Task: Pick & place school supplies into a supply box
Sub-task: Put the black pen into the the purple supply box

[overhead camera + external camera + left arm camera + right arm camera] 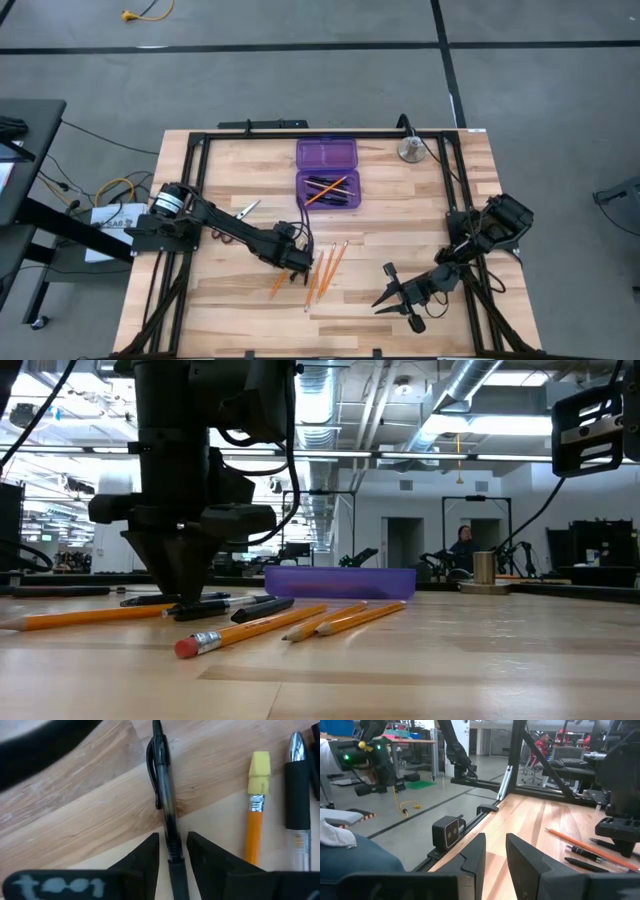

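the room is bright, with long ceiling lights [455, 422] glowing white in the low view. my wood table [250, 310] is lit evenly from above, and the shadows under my arms are soft and small. up close, the black pen [164, 790] looks sharp, but the dark shape in the corner beside it is a big blur. far-off things look hazy.

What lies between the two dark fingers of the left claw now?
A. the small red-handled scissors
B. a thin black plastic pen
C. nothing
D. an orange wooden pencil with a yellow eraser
B: in the left wrist view, the thin black plastic pen runs down into the gap of the left claw, while the orange wooden pencil with a yellow eraser lies beside it, outside the fingers.
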Motion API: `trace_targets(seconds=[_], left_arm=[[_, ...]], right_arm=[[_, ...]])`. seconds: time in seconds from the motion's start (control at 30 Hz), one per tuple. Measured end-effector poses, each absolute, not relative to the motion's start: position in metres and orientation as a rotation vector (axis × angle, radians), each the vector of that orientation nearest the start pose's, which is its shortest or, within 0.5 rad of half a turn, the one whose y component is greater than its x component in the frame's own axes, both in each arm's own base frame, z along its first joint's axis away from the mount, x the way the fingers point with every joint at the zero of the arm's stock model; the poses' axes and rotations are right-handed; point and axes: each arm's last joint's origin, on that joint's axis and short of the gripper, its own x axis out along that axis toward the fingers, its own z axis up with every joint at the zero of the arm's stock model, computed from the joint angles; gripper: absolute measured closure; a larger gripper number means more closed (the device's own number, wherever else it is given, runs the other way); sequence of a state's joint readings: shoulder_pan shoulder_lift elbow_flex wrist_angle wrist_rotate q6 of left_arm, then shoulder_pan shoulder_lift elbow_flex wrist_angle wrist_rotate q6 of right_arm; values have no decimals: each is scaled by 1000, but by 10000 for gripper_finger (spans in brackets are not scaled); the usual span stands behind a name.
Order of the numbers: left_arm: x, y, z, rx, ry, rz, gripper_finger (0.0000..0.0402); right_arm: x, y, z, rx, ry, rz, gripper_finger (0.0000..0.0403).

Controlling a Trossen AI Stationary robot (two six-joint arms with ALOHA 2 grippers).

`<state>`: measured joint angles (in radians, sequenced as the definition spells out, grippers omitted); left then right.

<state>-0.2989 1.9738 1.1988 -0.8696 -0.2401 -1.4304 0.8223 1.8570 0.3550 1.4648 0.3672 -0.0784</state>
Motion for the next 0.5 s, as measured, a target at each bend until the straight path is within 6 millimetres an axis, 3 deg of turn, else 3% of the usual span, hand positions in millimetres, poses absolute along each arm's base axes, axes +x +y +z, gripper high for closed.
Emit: trace_targets(seconds=[0.17, 0.37, 0.5], left_arm=[[321, -92, 119, -698, 1221, 1057, 315], [324, -97, 127, -654, 1198, 1081, 383], [325, -97, 133, -645, 1159, 1139, 381]], right_arm=[[189, 188, 113, -100, 15, 456, 330], [189, 188, 113, -100, 15, 456, 330], [189, 188, 113, -100, 15, 456, 330]])
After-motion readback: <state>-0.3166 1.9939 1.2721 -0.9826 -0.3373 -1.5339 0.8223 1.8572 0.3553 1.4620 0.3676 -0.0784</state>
